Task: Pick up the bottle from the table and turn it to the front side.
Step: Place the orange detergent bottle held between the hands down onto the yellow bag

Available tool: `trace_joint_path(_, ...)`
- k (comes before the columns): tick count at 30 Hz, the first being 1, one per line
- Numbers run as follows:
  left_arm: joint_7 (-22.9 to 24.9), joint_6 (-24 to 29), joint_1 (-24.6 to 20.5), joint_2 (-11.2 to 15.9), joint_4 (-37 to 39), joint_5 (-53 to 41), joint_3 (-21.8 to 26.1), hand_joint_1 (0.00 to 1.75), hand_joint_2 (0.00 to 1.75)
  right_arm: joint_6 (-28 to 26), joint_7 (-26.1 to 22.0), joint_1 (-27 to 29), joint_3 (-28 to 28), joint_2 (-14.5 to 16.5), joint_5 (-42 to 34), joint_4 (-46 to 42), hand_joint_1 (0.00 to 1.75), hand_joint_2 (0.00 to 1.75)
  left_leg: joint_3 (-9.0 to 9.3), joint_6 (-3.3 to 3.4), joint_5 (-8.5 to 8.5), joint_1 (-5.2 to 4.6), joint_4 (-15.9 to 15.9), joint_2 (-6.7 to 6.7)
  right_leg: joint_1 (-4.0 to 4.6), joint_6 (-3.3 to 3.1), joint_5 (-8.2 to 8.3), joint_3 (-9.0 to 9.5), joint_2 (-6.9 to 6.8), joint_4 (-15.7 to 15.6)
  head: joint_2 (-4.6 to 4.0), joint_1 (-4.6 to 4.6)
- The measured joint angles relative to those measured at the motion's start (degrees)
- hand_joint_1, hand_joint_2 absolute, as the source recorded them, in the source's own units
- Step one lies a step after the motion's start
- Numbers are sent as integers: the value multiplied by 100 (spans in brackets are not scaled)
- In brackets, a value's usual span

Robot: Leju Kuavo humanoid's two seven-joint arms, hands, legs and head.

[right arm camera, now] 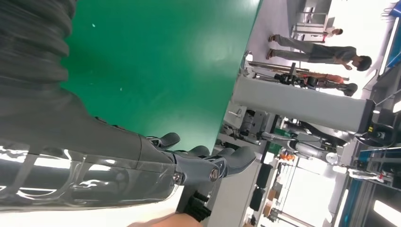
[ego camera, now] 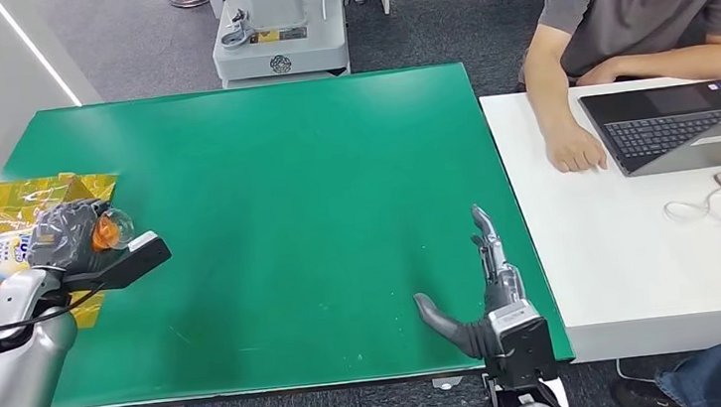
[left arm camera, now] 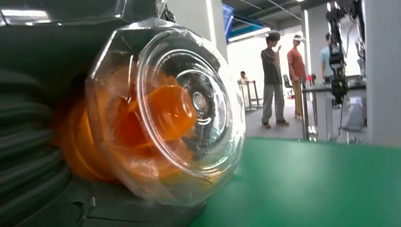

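Note:
The bottle (ego camera: 2, 255) is orange with a white and blue label and a clear domed cap (ego camera: 116, 227) over an orange nozzle. It is held on its side above the far left of the green table (ego camera: 296, 200), partly over yellow packaging. My left hand (ego camera: 65, 235) grips it around the neck end, fingers wrapped over it. In the left wrist view the clear cap (left arm camera: 179, 109) looms close, just above the green surface, held in my left hand (left arm camera: 33, 156). My right hand (ego camera: 479, 287) hovers open over the table's front right edge, fingers (right arm camera: 203, 163) stretched out straight and holding nothing.
Yellow packaging (ego camera: 7, 203) lies at the table's left edge. A white desk (ego camera: 632, 267) adjoins on the right with a laptop (ego camera: 678, 123), a phone and a cable; a seated person's hand (ego camera: 574, 153) rests on it. A robot base (ego camera: 278, 27) stands behind the table.

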Motion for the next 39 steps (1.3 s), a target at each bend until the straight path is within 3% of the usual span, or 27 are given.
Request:
trace_joint_path(4,-473,191,-108,2,627,-230,-126,175,175,84,1,-36,-7,11,-1,1,0,175,-1,0,0,0,0,0,0,0,0,-1,0,0,1,1)
trace_joint_path(7,-506,95,-224,19,1065,-461,-251,175,175,113,1,-68,-14,15,-13,2,0,175,-1,0,0,0,0,0,0,0,0,-2,0,0,0,0)
trace_joint_path(14,-272,-50,-448,38,1783,-826,-474,175,175,117,1,-96,-26,44,-20,2,0,175,-1,-1,0,1,-1,0,1,-1,0,-1,0,2,1,-1)
trace_joint_path(21,150,477,-450,110,2261,-1521,-888,175,175,77,1,-98,-40,64,-37,1,0,175,-3,-1,0,1,-1,-2,1,0,0,-2,-2,2,0,0)
trace_joint_path(35,391,734,-422,47,2570,-1779,-1007,175,175,8,17,-99,-44,114,-97,1,0,175,0,-6,5,1,-1,-5,1,-3,2,2,-5,3,0,0)
trace_joint_path(38,423,797,-422,33,2594,-1823,-1008,158,175,-16,17,-100,-41,130,-104,2,0,175,0,-7,5,1,-1,-6,1,-3,2,2,-5,3,0,0)
trace_joint_path(39,424,816,-421,30,2601,-1833,-1008,114,175,-23,17,-100,-39,134,-105,2,0,175,0,-7,5,1,-1,-6,1,-3,2,2,-5,4,0,0)
